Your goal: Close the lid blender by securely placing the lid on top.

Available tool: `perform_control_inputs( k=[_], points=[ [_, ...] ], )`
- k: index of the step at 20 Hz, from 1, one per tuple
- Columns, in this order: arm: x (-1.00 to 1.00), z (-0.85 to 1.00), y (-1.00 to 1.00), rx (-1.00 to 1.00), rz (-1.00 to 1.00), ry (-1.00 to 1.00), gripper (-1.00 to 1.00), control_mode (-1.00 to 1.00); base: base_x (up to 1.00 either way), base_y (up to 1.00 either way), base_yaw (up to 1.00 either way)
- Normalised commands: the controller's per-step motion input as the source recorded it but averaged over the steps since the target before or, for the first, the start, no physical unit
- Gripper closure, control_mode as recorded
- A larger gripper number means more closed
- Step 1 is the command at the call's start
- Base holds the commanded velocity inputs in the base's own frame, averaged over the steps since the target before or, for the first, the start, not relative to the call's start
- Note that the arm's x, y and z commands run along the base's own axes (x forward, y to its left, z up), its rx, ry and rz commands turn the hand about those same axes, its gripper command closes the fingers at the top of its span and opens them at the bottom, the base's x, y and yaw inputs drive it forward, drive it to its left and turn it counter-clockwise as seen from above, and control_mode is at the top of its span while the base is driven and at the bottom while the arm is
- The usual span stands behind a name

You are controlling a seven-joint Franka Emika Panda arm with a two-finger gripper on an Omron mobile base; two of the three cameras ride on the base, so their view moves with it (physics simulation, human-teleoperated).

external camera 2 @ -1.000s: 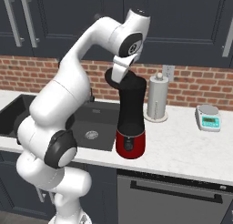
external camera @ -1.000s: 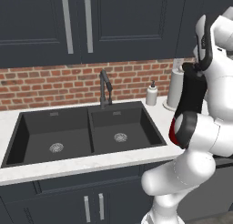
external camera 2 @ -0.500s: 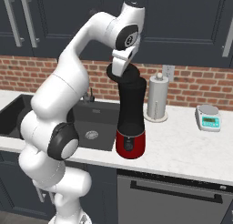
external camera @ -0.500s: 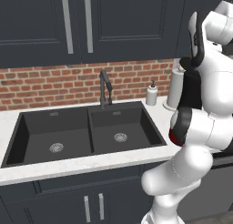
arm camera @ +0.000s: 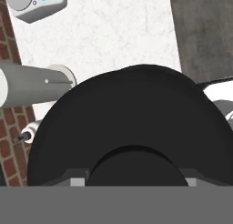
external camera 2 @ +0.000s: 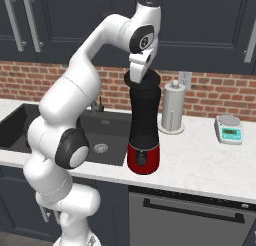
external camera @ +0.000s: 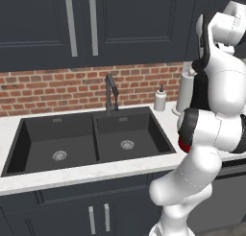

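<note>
The tall blender (external camera 2: 144, 127), a smooth matte black jar widening upward on a rounded glossy red base with a small dark panel, stands on the speckled white stone counter (external camera 2: 200, 165) directly below the fingers. The flat round black lid (external camera 2: 142, 81) sits at the jar's mouth, right under the fingertips of the white two-finger gripper (external camera 2: 138, 73), which points straight down onto it. In the hand view the lid (arm camera: 132, 127) is a broad dull black disc with a low rounded knob at its centre, close against the camera.

Whether the fingers are closed on the knob or parted cannot be told: in the right base view they merge with the dark lid, and in the hand view the tips are cut off at the bottom edge.

Beyond the fingers, toward the red brick wall (external camera 2: 210, 92), stands an upright white paper-towel roll (external camera 2: 172, 107) on a round foot; further off to that side lies a small grey kitchen scale (external camera 2: 229, 129) with a green display. In the left base view the robot's own body hides most of the blender (external camera: 181, 143); the dark double sink (external camera: 91, 141) with a black tap and a small white soap dispenser (external camera: 160, 99) lie away on the other side.
</note>
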Motion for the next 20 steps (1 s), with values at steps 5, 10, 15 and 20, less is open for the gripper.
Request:
perform_control_inputs(
  k=[5, 10, 15, 20],
  points=[
    [0.0, -0.26, -0.05, -0.09, 0.0, 0.03, 1.0, -1.0, 0.0, 0.0, 0.0],
    [0.04, -0.33, 0.04, -0.11, 0.0, 0.06, 1.0, -1.0, 0.0, 0.0, 0.0],
    [0.06, -0.2, 0.0, -0.06, 0.0, 0.0, 1.0, -1.0, 0.0, 0.0, 0.0],
    [0.03, -0.26, 0.0, -0.05, 0.0, 0.0, 1.0, -1.0, 0.0, 0.0, 0.0]
  ],
)
